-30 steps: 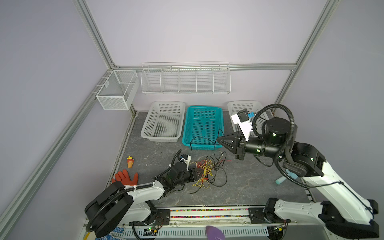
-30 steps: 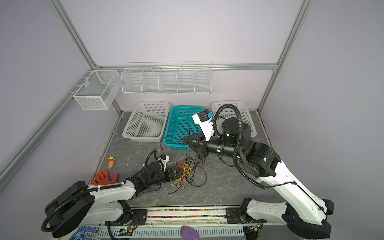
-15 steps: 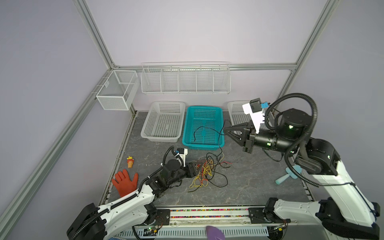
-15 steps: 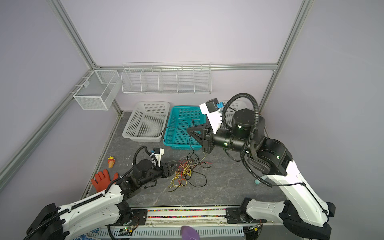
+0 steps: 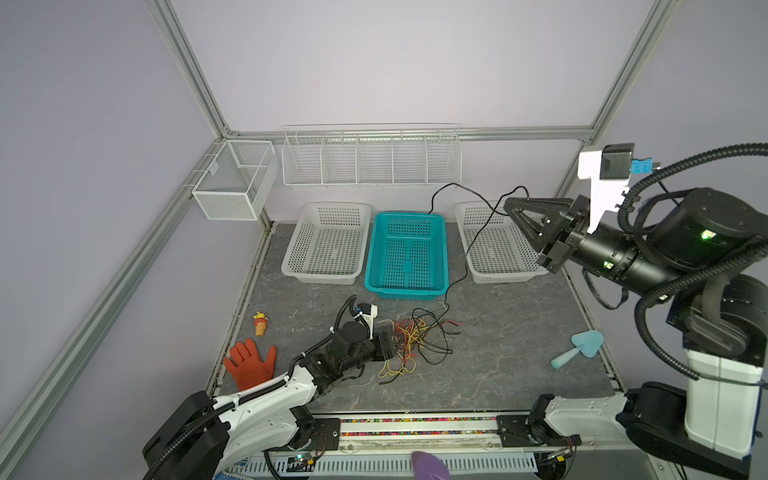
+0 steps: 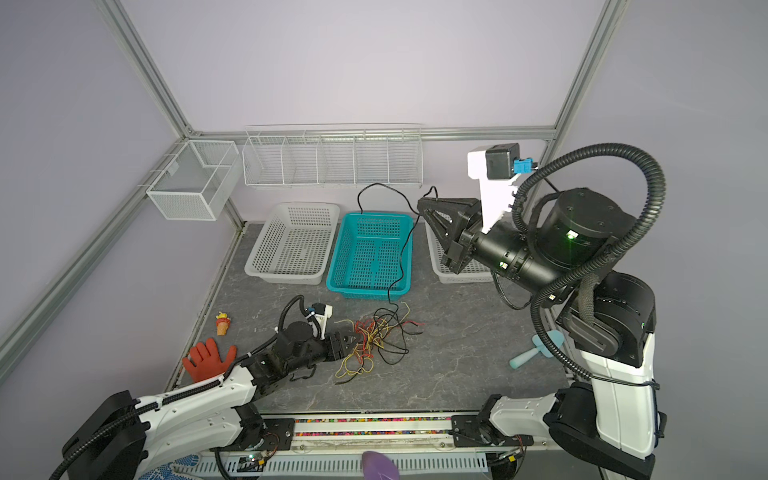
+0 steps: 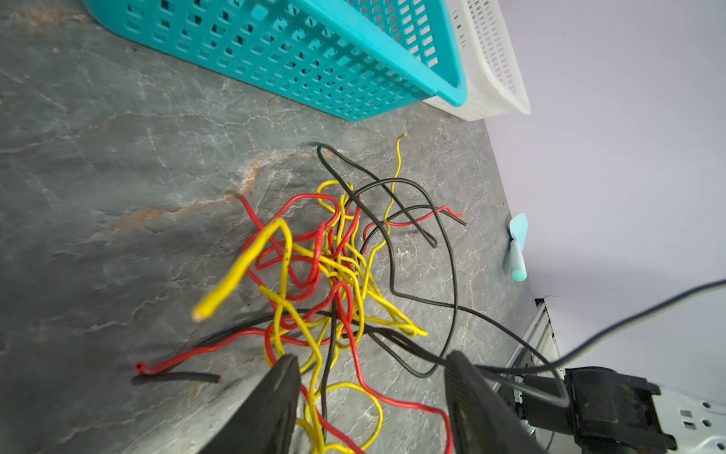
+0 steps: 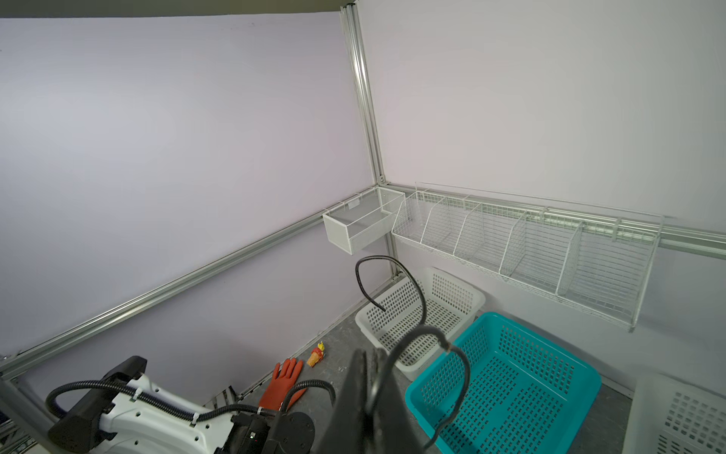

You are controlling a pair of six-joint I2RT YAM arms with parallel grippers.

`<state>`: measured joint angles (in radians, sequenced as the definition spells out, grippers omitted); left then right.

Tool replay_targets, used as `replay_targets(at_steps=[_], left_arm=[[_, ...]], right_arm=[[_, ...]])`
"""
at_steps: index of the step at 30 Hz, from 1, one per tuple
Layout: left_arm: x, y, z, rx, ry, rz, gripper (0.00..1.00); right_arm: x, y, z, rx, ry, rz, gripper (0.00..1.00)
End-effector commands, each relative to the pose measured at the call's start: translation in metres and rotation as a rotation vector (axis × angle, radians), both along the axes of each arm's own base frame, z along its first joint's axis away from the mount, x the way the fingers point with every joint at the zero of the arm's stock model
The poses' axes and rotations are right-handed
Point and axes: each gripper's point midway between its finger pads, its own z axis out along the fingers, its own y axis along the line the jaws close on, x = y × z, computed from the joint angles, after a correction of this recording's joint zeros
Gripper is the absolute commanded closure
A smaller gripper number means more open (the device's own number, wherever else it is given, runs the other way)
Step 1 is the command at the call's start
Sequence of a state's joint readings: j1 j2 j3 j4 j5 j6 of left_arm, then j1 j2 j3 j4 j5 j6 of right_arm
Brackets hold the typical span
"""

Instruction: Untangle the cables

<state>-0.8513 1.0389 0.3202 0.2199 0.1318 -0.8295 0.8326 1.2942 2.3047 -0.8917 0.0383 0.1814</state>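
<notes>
The cables (image 5: 409, 340) lie in a red, yellow and black tangle at the front middle of the grey table, seen in both top views (image 6: 370, 338) and in the left wrist view (image 7: 330, 267). My left gripper (image 5: 386, 347) lies low at the tangle's left edge. It is open (image 7: 371, 361), with loose yellow, red and black strands running between its fingers. My right gripper (image 5: 508, 204) hangs high over the back baskets, shut (image 8: 369, 353) on one black cable (image 5: 469, 245). That cable's free end curls above the jaws, and its other part drops to the tangle.
A teal basket (image 5: 406, 289) stands at the back between two white baskets (image 5: 318, 276) (image 5: 498, 276). Wire racks (image 5: 370, 158) hang on the back wall. An orange glove (image 5: 249, 365) and a small toy (image 5: 260, 324) lie at the left. A turquoise scoop (image 5: 579, 349) lies at the right.
My right gripper has risen and drawn back to the right, pulling the black cable up out of the tangle. My left gripper stays at the tangle with its jaws a little wider.
</notes>
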Motion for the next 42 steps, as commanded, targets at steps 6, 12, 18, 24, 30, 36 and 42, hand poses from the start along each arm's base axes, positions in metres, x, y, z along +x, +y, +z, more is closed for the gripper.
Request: replay_targets(at_steps=[6, 12, 18, 24, 30, 36, 42], left_arm=[[0.003, -0.008, 0.019, -0.043, -0.028, -0.011, 0.39], [0.003, -0.013, 0.064, -0.102, -0.125, -0.049, 0.39], [-0.002, -0.027, 0.110, -0.176, -0.263, -0.148, 0.38], [-0.003, -0.057, 0.143, -0.305, -0.289, -0.248, 0.37], [-0.016, -0.090, 0.163, -0.378, -0.323, -0.336, 0.36], [-0.033, -0.105, 0.172, -0.402, -0.365, -0.378, 0.36], [-0.030, -0.101, 0.171, -0.402, -0.382, -0.346, 0.36]], right_arm=[[0.023, -0.001, -0.013, -0.057, 0.017, -0.071, 0.93], [0.033, 0.027, -0.076, -0.099, 0.135, 0.010, 0.93], [0.026, 0.046, -0.109, -0.095, 0.222, 0.115, 0.93], [0.026, 0.058, -0.128, -0.103, 0.275, 0.160, 0.93], [0.029, 0.065, -0.141, -0.100, 0.310, 0.178, 0.93], [0.034, 0.069, -0.150, -0.113, 0.326, 0.173, 0.93], [0.033, 0.071, -0.148, -0.103, 0.329, 0.184, 0.93]])
